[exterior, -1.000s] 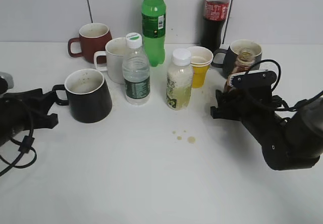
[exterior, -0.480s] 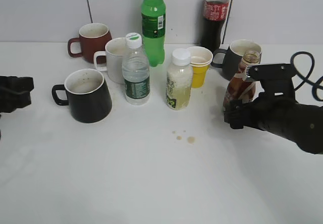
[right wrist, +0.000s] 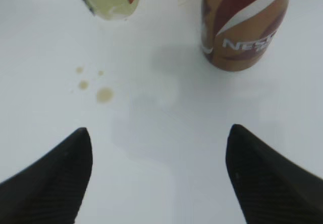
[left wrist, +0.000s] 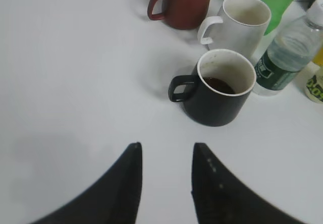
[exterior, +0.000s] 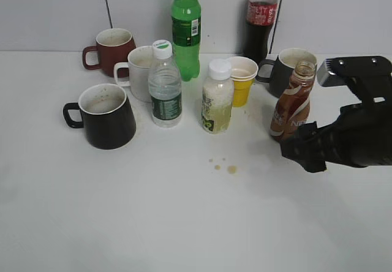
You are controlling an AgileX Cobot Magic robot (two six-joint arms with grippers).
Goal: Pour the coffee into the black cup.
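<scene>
Black carbon-weave fingers of the right gripper (right wrist: 159,176) stand spread wide with nothing between them, just short of the Nescafé coffee bottle (right wrist: 242,24), which stands upright and uncapped on the table. The left gripper (left wrist: 164,183) has its fingers a moderate way apart, also empty, pointing at the black cup (left wrist: 222,88) from well back.

Judging by the dark liquid already in the bottom of that cup, some coffee may have gone in; whether more is wanted cannot be told. If the bottle is to be taken, the right jaws should close square on the waist of the label, below the shoulder, so it does not tip, and the lift should clear the yellow paper cup (exterior: 242,79) and the pale drink bottle (exterior: 217,97) on the way to the cup (exterior: 105,115), which sits at the far left of the cluster. Pouring slowly and low over the rim would spare further mess.

The white table (exterior: 184,223) carries a few brown drips (exterior: 223,166) near its middle. Behind runs a pale panelled wall (exterior: 55,8).
</scene>
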